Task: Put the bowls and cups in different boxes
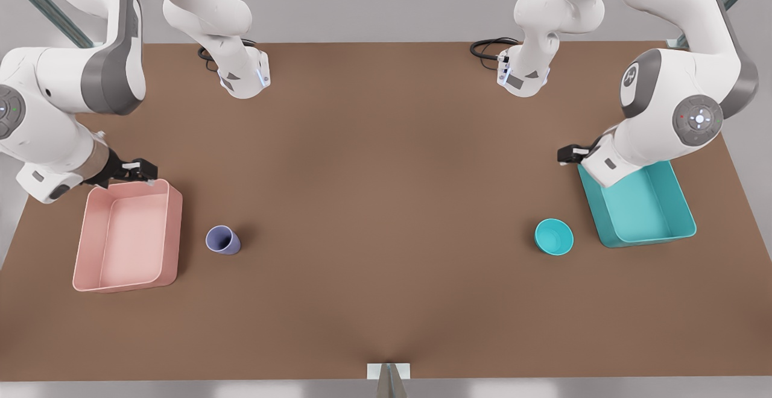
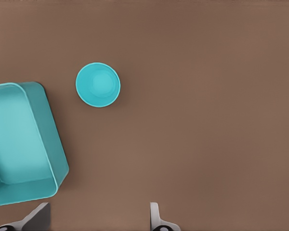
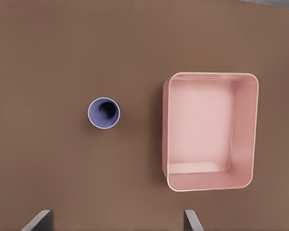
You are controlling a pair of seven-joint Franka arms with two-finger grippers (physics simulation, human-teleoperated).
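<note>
Starting with the front view, the lavender cup (image 1: pixel 223 240) stands upright on the brown table (image 1: pixel 386 217), just beside the pink box (image 1: pixel 128 236), while the teal bowl (image 1: pixel 553 236) sits near the teal box (image 1: pixel 640 205) on the front view's right; both boxes look empty, so nothing seems sorted yet. The right gripper (image 1: pixel 140 169) hovers over the far edge of the pink box, and the left gripper (image 1: pixel 570 154) hangs by the far corner of the teal box. From the left wrist view, the bowl (image 2: pixel 98 84) lies apart from the teal box (image 2: pixel 24 144), and that gripper's fingertips (image 2: pixel 154 214) stand wide apart, holding nothing. A sound grasp probably means centring over the bowl's rim, pinching one wall, then lifting straight before crossing to the box. From the right wrist view, the cup (image 3: pixel 104 113) sits beside the pink box (image 3: pixel 209 130), and the fingers (image 3: pixel 190 219) are likewise spread and empty; descending squarely around the cup should keep it from tipping.
</note>
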